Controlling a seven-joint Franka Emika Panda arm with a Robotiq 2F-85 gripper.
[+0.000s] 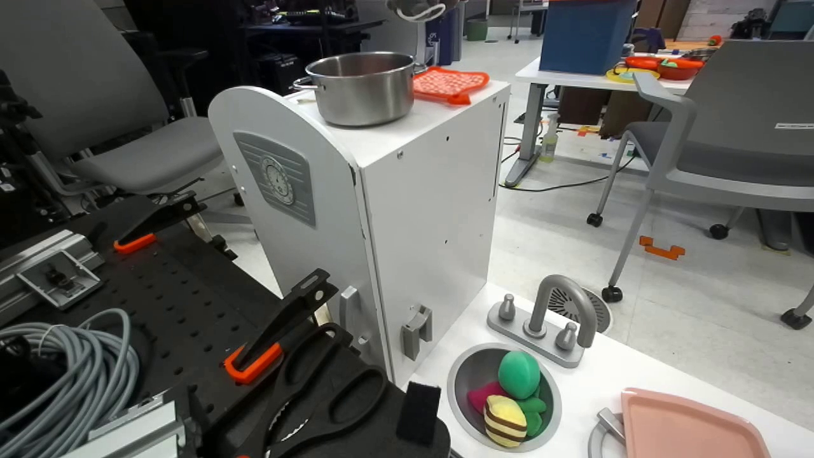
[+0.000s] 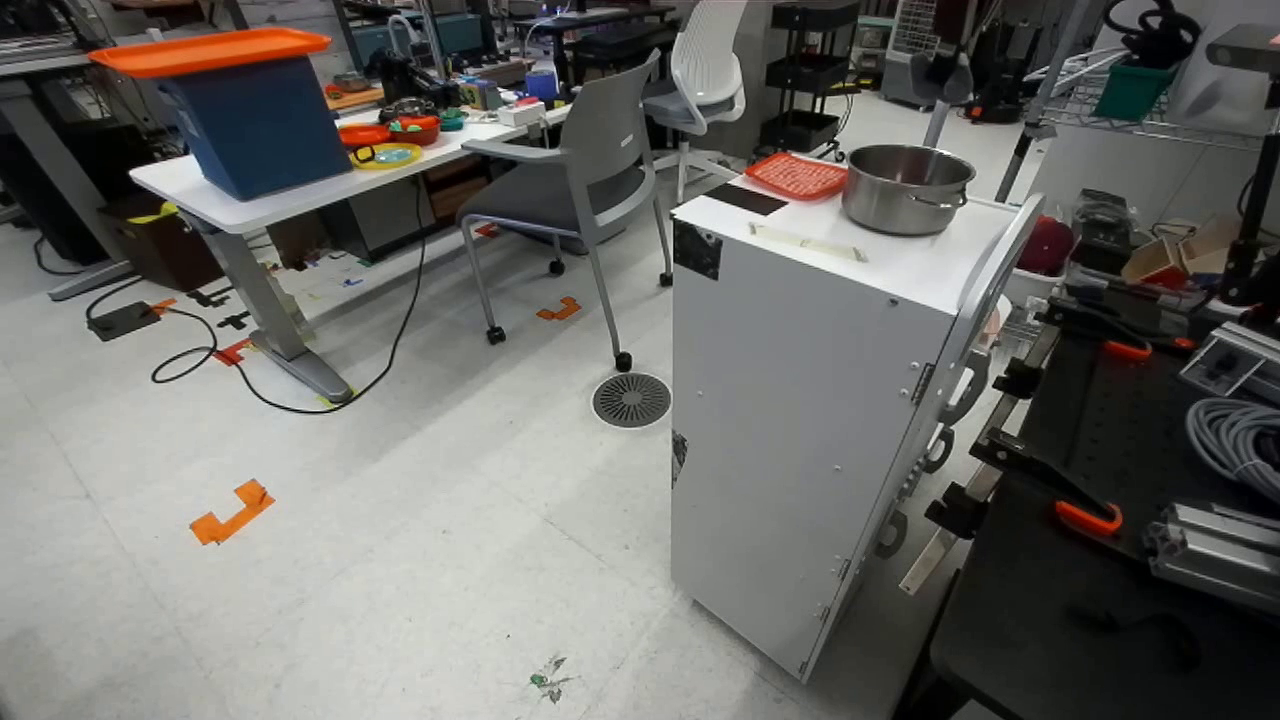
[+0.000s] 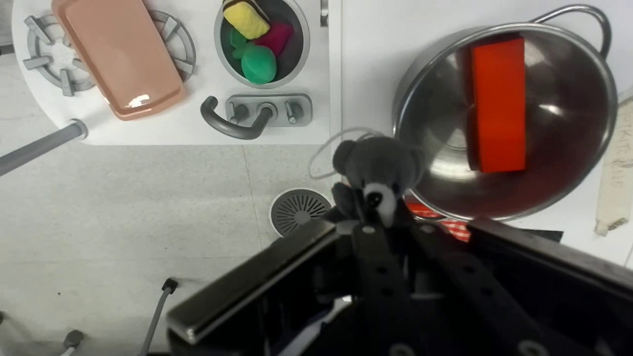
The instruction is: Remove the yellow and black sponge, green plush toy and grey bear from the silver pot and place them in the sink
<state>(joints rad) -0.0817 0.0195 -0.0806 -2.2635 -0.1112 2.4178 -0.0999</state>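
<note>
In the wrist view, the tool (image 3: 390,221) is pinching the grey bear (image 3: 381,165), its fingers standing close together, and a pale loop (image 3: 346,132) is sticking out beside the bear's head. From this angle the bear is overlapping the rim of the silver pot (image 3: 564,158), inside which an orange-red block (image 3: 499,106) is lying. The sink (image 3: 293,62) is holding the yellow and black sponge (image 3: 246,21), the green plush toy (image 3: 258,64) and a pink thing (image 3: 278,38). A grey tap (image 3: 235,131) is standing beside the sink, and a salmon tray (image 3: 121,54) is resting across a grey burner (image 3: 184,66) on the white worktop (image 3: 168,133).

In an exterior view, the sponge is lying in the sink with its dark stripes showing, and the rounded top of the green plush toy is sitting just behind it. At the top edge a grey shape (image 1: 420,7) with a pale loop is hanging, mostly cut off. Scissors (image 1: 315,416) and a black and orange clamp (image 1: 280,327) are lying on a dark worktop (image 1: 203,267).

In an exterior view, a grey chair (image 2: 612,130) is standing just beside a floor drain (image 2: 632,400), and a blue bin (image 2: 265,130) is carrying an orange lid (image 2: 210,52). A dark shape (image 2: 942,78) is showing above the pot, too blurred to name.

In both exterior views the pot is standing on a white cabinet (image 1: 439,165), a red mat (image 1: 451,81) lying just beside it
</note>
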